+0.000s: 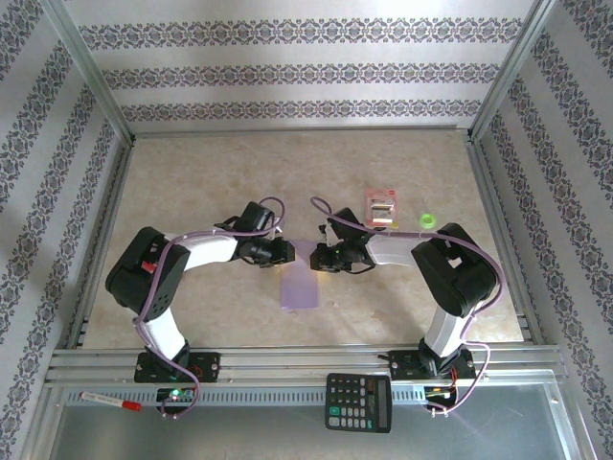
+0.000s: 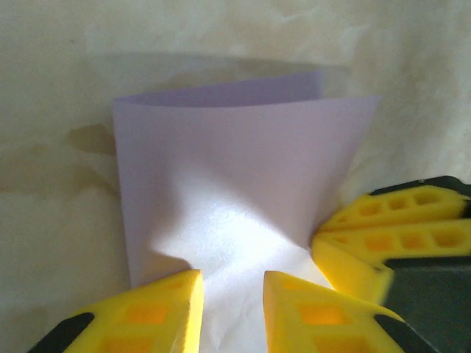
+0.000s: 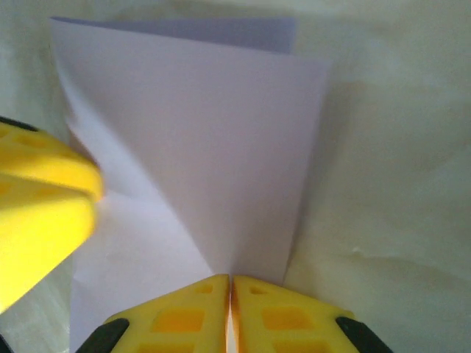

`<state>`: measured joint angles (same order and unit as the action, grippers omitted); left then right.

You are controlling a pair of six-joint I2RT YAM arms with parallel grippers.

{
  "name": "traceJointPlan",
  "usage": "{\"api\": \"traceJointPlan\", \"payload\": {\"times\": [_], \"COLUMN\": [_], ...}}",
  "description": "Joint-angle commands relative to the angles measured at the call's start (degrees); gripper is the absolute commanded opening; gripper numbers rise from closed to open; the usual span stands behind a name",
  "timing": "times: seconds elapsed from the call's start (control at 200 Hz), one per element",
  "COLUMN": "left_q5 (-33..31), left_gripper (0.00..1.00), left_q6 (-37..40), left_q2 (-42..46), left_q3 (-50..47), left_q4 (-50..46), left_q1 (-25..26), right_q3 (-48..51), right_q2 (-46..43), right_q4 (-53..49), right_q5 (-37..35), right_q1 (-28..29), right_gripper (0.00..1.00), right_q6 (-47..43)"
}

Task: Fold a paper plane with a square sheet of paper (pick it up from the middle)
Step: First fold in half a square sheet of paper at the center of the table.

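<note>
Two robot arms meet at mid-table over the square sheet of paper (image 1: 299, 287), which from overhead lies folded in half on the table (image 1: 192, 182). Its far end sits between the left gripper (image 1: 287, 254) and the right gripper (image 1: 316, 261), while a red-and-white packet (image 1: 382, 208) and a green ring (image 1: 427, 220) sit well apart to the right and a calculator (image 1: 358, 402) rests on the near ledge. From the left wrist, the left gripper's yellow fingers (image 2: 165, 312) stand parted and hold nothing, the pale lavender sheet lying under the gap. The doubled layers do not quite match: the under one peeks out past the far edge, and the right gripper's fingers touch the sheet at the right of this view. From the right wrist, the right gripper's jaws are pressed together and appear to pinch the near edge of the top layer, where a slanting crease runs to the tips; one left finger looms beside the sheet's left edge. The paper looks feather-light, limp and easy to crumple or tear. It seems likely to slide on the smooth table and to spring open unless a crease is pressed flat. The safest hold seems a shallow pinch on an edge or the folded spine, with one gripper pinning and the other lifting.
</note>
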<state>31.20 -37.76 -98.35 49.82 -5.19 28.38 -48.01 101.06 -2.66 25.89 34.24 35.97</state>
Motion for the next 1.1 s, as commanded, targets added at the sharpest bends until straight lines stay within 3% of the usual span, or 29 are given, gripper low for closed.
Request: {"api": "traceJointPlan", "payload": {"times": [0.0, 0.135, 0.4, 0.5, 0.694, 1.094], "left_q5": [-3.7, -10.7, -9.4, -10.2, -9.9, -3.5], "left_gripper": [0.39, 0.52, 0.56, 0.51, 0.24, 0.1], "left_q6": [-1.3, 1.4, 5.3, 6.4, 6.5, 3.6], "left_q2": [5.9, 5.6, -3.3, -6.1, -7.4, -5.3], "left_q3": [-1.2, 1.1, 8.7, 10.8, 11.0, 6.0], "left_q4": [-2.9, -8.2, -12.3, -12.9, -10.9, -2.4], "left_q1": [-0.3, -0.3, 1.0, 1.5, 1.4, 0.1], "right_q3": [2.0, 2.3, 2.4, 2.7, 2.5, 3.8], "right_q2": [1.3, 1.3, 1.4, 1.3, 0.3, -9.4], "right_q4": [0.6, 1.0, 1.6, 1.9, 1.1, -2.2], "right_q5": [-1.7, -1.7, -1.6, -1.8, -1.6, 0.9], "right_q1": [-0.2, -0.2, -0.3, -0.2, -1.0, -6.8], "right_gripper": [0.13, 0.13, 0.13, 0.13, 0.13, 0.18], "right_q6": [0.7, 1.0, 1.2, 1.2, -0.3, -4.1]}}
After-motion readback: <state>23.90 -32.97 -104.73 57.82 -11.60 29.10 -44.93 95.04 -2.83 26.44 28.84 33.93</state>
